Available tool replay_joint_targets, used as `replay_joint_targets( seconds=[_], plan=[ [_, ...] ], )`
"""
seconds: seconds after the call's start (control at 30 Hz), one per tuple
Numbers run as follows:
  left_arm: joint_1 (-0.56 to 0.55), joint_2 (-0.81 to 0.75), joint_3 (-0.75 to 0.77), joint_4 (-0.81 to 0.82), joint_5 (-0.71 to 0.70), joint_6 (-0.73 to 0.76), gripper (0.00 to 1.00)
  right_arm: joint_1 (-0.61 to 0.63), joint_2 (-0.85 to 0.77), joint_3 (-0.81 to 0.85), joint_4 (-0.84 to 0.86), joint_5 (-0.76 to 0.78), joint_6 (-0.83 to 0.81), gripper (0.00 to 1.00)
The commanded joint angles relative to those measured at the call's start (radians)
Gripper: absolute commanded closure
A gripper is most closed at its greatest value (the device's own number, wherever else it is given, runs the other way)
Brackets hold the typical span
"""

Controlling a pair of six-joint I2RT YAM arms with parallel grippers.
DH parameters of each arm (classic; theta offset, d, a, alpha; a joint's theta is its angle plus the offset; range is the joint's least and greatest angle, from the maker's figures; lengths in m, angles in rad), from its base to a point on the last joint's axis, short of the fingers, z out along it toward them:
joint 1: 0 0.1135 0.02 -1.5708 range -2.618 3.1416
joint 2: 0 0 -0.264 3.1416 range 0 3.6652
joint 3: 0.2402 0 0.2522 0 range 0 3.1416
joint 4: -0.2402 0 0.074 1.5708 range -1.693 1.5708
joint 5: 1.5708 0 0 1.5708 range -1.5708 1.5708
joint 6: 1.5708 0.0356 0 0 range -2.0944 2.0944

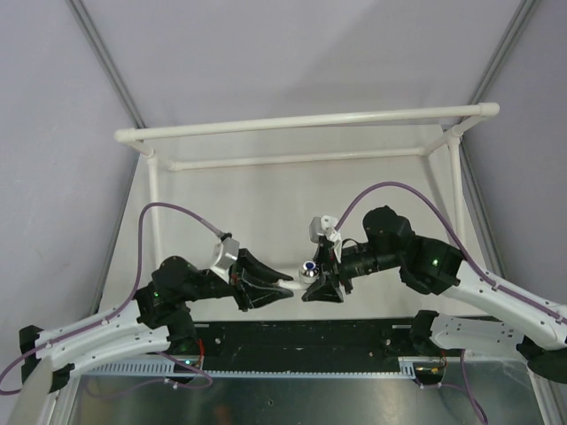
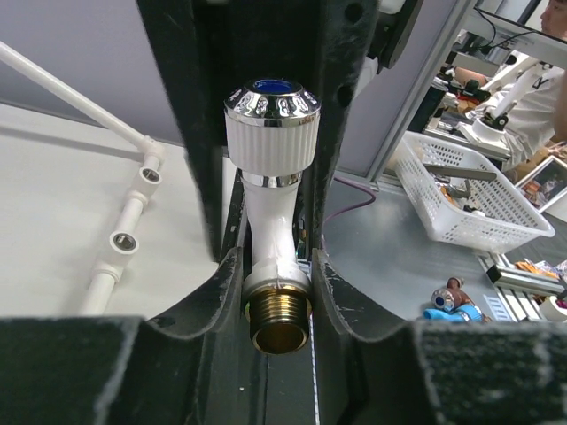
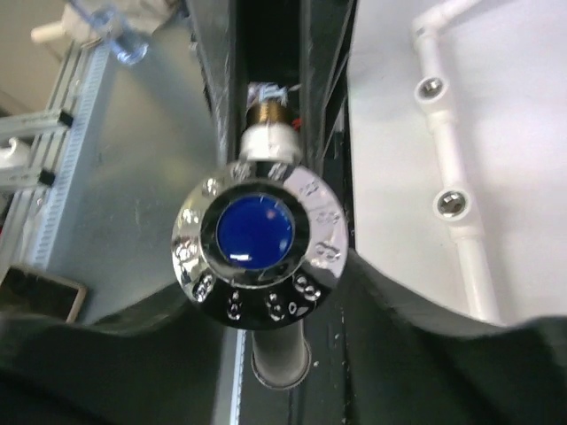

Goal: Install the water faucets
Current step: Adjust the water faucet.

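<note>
The left gripper (image 2: pixel 276 270) is clenched on the faucet (image 2: pixel 270 133) just above its brass thread (image 2: pixel 279 320). The right gripper (image 1: pixel 315 285) flanks the knob end, but I can't tell if it's gripping. This looks like a mid-air regrasp, well apart from the tee sockets (image 3: pixel 450 204). Next, the thread needs lining up with a socket.

Both arms angle inward, fingertips meeting. Left gripper (image 1: pixel 282 285) clamps the faucet (image 2: pixel 270 221). Right gripper (image 1: pixel 314 282) flanks it, contact unclear.
</note>
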Motion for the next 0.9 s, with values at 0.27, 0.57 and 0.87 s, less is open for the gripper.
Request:
replay_joint_targets(
  seconds=[0.27, 0.57, 0.87],
  plan=[
    [-0.011, -0.076, -0.016, 0.106, -0.15, -0.05, 1.0, 0.079, -0.069, -0.047, 0.312, 0.21, 0.102, 0.28],
    [-0.01, -0.113, -0.029, 0.174, -0.174, -0.084, 1.0, 0.122, -0.077, -0.09, 0.408, 0.272, 0.11, 0.44],
    [-0.01, -0.102, -0.038, 0.21, -0.156, -0.102, 1.0, 0.133, -0.077, -0.11, 0.533, 0.301, 0.129, 0.5]
  ],
)
